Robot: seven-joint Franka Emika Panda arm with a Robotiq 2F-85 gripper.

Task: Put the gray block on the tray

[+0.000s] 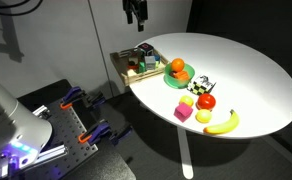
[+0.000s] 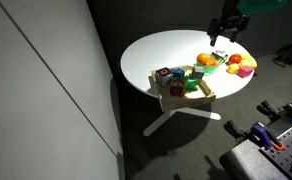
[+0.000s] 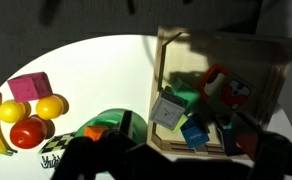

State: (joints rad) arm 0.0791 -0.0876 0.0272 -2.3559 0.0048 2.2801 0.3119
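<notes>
1. The jaws hang high above the white round desk (image 1: 256, 70), over the edge where the tray (image 1: 119, 65) sits. In both exterior views they show only as a small dark shape near the top of the frame.
2. They stand apart with nothing between them. In the wrist view their fingers are two blurred dark masses at the bottom corners, with a clear gap between.
3. The gray block (image 3: 168, 112) lies inside the tan wooden tray (image 3: 236, 55), on the side next to the green bowl. It is tilted and leans against other pieces.
4. In the wrist view the gray block sits just above the gap between the jaws, well below them and not touching either one.
5. A blue block (image 3: 194, 133) lies just beside the gray block, a green block (image 3: 186, 100) is behind it, and a red piece (image 3: 221, 85) is further in.
6. Next to the tray is a round green bowl (image 1: 186, 78) with an orange (image 1: 176, 66) in it.
7. Farther along the desk are a pink cube (image 3: 29, 88), a banana (image 1: 221, 123), a tomato (image 3: 28, 133) and a lemon (image 3: 51, 105), all well apart from the tray.
</notes>
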